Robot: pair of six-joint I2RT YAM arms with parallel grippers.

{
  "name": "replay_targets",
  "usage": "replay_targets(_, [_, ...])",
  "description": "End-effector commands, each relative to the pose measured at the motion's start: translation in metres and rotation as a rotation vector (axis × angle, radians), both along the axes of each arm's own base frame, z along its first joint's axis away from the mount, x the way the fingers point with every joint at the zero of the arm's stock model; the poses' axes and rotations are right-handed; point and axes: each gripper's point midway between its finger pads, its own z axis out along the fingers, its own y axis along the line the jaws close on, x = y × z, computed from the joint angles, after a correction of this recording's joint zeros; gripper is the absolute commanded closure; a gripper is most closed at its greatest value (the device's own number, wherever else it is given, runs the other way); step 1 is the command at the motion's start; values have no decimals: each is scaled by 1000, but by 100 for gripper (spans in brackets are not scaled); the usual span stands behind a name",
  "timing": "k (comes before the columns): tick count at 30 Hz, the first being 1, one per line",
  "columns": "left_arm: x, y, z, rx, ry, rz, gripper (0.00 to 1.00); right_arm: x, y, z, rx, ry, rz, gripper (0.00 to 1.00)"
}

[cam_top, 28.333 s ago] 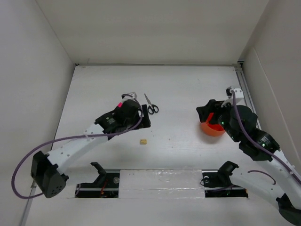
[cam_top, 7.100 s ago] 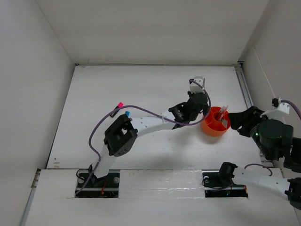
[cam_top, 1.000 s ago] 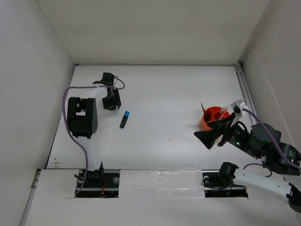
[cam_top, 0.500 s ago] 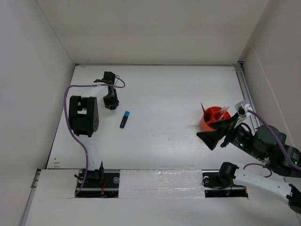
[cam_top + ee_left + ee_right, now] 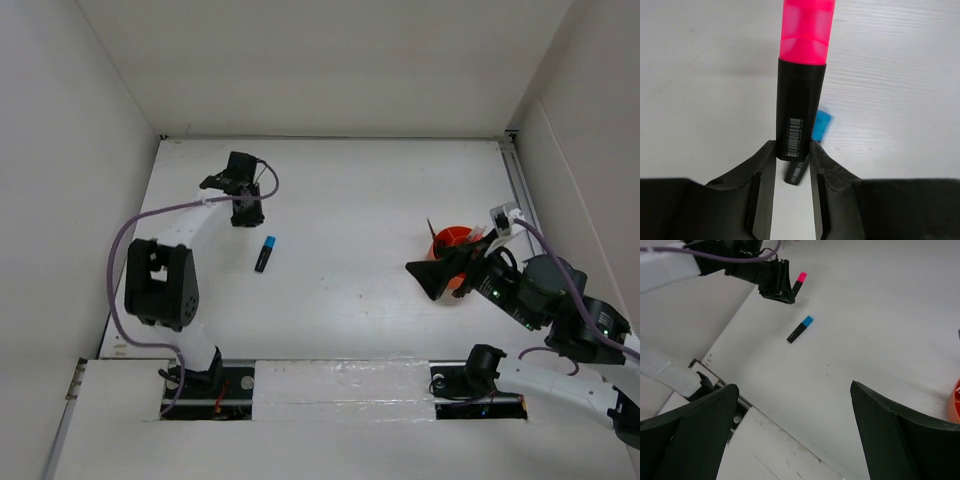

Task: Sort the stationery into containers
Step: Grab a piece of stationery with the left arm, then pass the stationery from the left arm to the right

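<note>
Orange cup (image 5: pixel 450 237) already holds a few items, left gripper (image 5: pixel 792 160) is clamped on the pink marker (image 5: pixel 802 75), blue marker (image 5: pixel 264 254) lies on the table (image 5: pixel 350 200), right gripper (image 5: pixel 432 274) jaws wide apart

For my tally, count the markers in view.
2: pink-black marker gripped in the left jaws; blue-black marker lying on the table nearby. The orange cup may hide more.
</note>
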Motion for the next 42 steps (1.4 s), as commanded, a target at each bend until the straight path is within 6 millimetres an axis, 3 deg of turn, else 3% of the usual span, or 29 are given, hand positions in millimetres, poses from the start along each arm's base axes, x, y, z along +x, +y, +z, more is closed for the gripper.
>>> replay_targets(1, [-4, -52, 71, -29, -215, -128, 100, 17, 18, 31, 133, -39, -46, 0])
replay_targets(2, [-16, -79, 77, -24, -235, -201, 100, 23, 18, 35, 150, -42, -74, 0])
replay_targets(4, [-35, -99, 95, -24, -282, -238, 100, 40, 22, 41, 197, -36, -141, 0])
replay_targets(8, [-50, -111, 112, -121, -330, -281, 100, 67, 17, 58, 299, -57, -241, 0])
replay_targets(12, [-71, -128, 163, -279, -480, -415, 100, 96, 20, 60, 315, -72, -249, 5])
replay_targets(14, [-83, -133, 194, -362, -579, -460, 100, 112, 37, 55, 334, -49, -202, 10])
replay_targets(16, [-92, -139, 201, -403, -591, -514, 100, 116, 60, 50, 330, -39, -85, 14])
replay_targets(17, [-95, -138, 199, -403, -589, -514, 100, 125, 75, 37, 317, -1, -65, 15])
replay_targets(19, [-99, -144, 201, -436, -586, -548, 100, 126, 94, 42, 322, 0, -36, 16])
replay_targets(22, [-104, -150, 199, -460, -577, -589, 100, 133, 123, 31, 306, 23, -8, 16])
replay_targets(23, [-108, -150, 199, -469, -573, -599, 100, 137, 126, 35, 309, 20, -7, 16])
replay_targets(24, [-108, -152, 201, -477, -579, -607, 100, 140, 139, 25, 301, 43, 4, 17])
replay_targets(27, [-110, -155, 198, -490, -572, -621, 100, 146, 155, 23, 296, 50, 16, 18])
replay_targets(34, [-115, -159, 199, -517, -561, -650, 100, 157, 173, 12, 307, 66, 23, 20])
replay_targets(37, [-118, -160, 195, -525, -547, -660, 100, 159, 180, 17, 314, 61, 41, 21])
replay_targets(42, [-121, -162, 201, -544, -561, -678, 100, 168, 192, 14, 308, 68, 49, 36])
